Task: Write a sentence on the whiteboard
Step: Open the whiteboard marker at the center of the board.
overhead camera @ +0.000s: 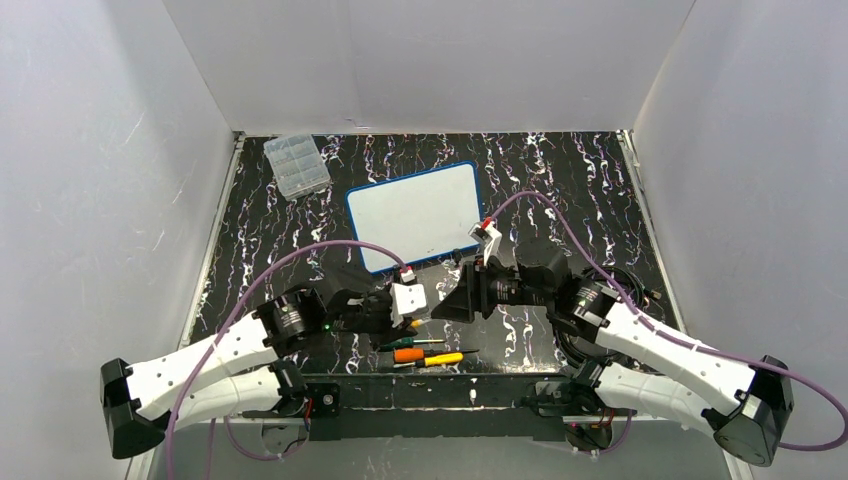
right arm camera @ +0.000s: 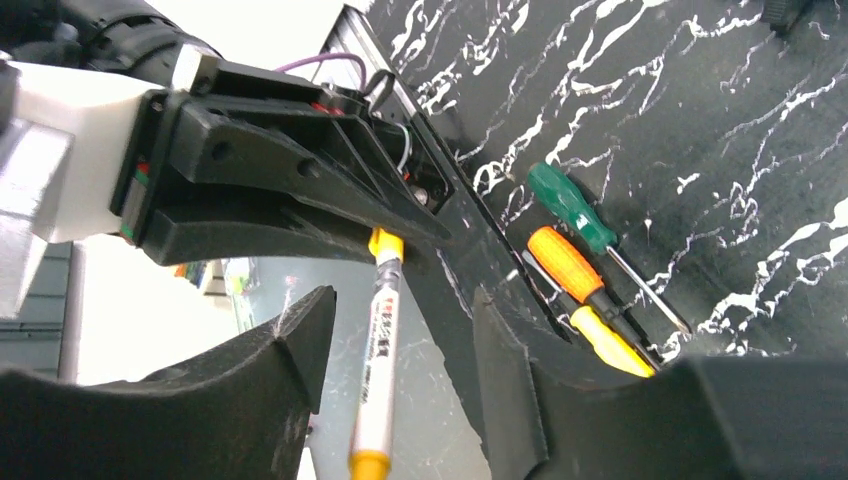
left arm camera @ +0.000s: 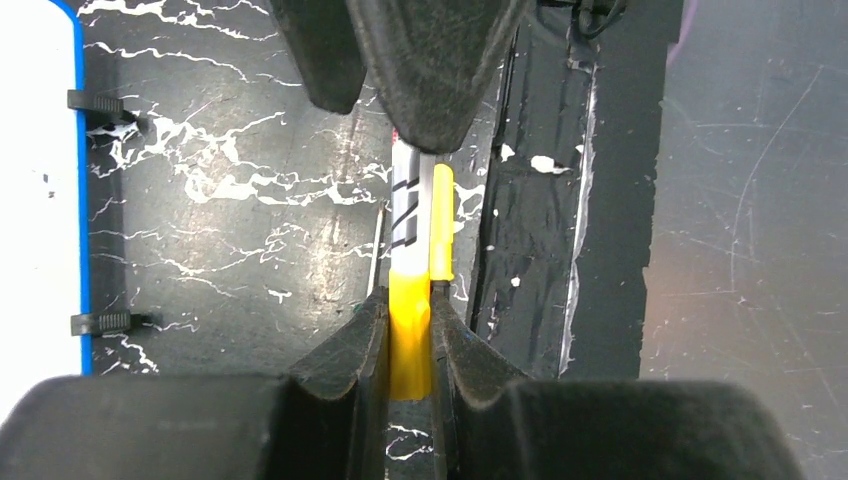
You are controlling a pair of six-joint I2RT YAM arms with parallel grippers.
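Note:
The whiteboard [overhead camera: 415,213] lies flat at mid-table, white with a blue frame. I see no writing on it. Its edge and black feet show at the left of the left wrist view [left arm camera: 35,200]. My left gripper [overhead camera: 425,312] [left arm camera: 410,340] is shut on the yellow end of a white marker [left arm camera: 412,210] and holds it in front of the board's near edge. My right gripper [overhead camera: 450,300] [right arm camera: 400,310] is open, with its fingers on either side of the marker's white barrel [right arm camera: 380,350] and not touching it. Its fingers [left arm camera: 430,70] show at the top of the left wrist view.
Three screwdrivers lie near the table's front edge: green [overhead camera: 415,343] [right arm camera: 570,205], orange [overhead camera: 410,355] [right arm camera: 565,262] and yellow [overhead camera: 440,359] [right arm camera: 610,340]. A clear compartment box [overhead camera: 297,165] stands at the back left. White walls enclose the table on three sides.

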